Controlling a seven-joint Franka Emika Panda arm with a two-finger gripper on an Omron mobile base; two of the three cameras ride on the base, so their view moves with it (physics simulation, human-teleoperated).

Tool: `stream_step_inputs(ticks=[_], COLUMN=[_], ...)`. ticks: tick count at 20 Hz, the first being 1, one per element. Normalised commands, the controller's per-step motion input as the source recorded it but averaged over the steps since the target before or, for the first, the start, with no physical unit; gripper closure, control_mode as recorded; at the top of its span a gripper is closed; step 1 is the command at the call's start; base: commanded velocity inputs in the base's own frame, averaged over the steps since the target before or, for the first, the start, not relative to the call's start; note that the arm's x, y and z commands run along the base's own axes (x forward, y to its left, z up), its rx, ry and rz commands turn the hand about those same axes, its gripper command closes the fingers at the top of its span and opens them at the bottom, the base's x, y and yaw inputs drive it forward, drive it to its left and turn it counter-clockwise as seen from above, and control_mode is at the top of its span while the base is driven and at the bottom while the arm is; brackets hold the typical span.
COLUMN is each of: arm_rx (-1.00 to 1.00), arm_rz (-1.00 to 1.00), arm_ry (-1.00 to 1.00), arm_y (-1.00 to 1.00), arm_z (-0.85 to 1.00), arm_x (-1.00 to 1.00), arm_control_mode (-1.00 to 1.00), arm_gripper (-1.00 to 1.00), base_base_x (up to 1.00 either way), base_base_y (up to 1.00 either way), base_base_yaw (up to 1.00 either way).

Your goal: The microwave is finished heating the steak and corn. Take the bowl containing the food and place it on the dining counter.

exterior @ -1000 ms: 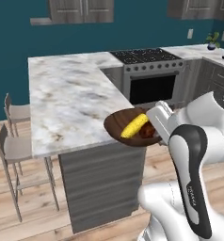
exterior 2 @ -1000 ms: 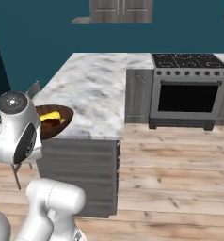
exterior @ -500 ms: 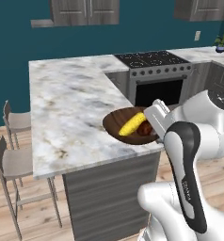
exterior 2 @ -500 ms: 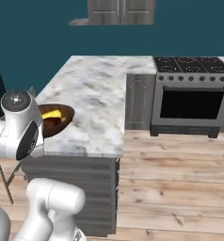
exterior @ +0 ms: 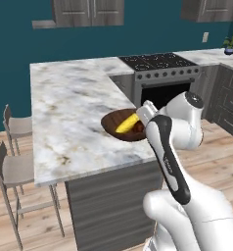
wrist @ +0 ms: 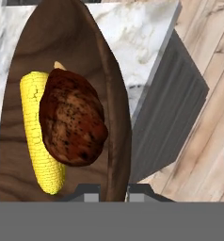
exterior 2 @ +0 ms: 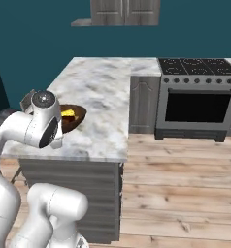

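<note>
The back wall (exterior: 152, 34) is deep teal, with grey wooden cabinets (exterior: 89, 11) high on it. The floor (exterior 2: 185, 184) is light wooden planks. A steel stove with a black top (exterior 2: 199, 99) stands against the far wall. Two grey stools (exterior: 15, 169) stand on the left. A small plant (exterior: 229, 45) sits far right.

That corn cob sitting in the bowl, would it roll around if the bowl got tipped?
Probably a little. The corn is a round cob lying loose on the smooth floor of the bowl. The steak lies against one side and the bowl's wall curves up on the other, so it would likely stay inside.
</note>
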Motion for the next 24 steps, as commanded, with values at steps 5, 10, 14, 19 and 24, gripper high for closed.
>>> stream_step_inputs(ticks=[5, 10, 14, 19, 24], arm_rx=[-0.06, -0.05, -0.02, 0.00, -0.03], arm_rz=[0.00, 0.02, 0.07, 0.05, 0.06], arm_ry=[0.01, 0.08, 0.18, 0.09, 0.07], arm_y=[0.40, 0.34, 0.06, 0.03, 0.00], arm_z=[-0.57, -0.49, -0.41, -0.18, -0.42], arm_x=[1.00, 1.00, 1.00, 0.92, 0.62], arm_control_mode=[-1.00, -1.00, -1.00, -1.00, -1.00], arm_gripper=[1.00, 1.00, 1.00, 1.00, 1.00], base_base_x=[0.00, 0.00, 0.00, 0.00, 0.00], base_base_y=[0.00, 0.00, 0.00, 0.00, 0.00], base_base_yaw=[0.00, 0.00, 0.00, 0.00, 0.00])
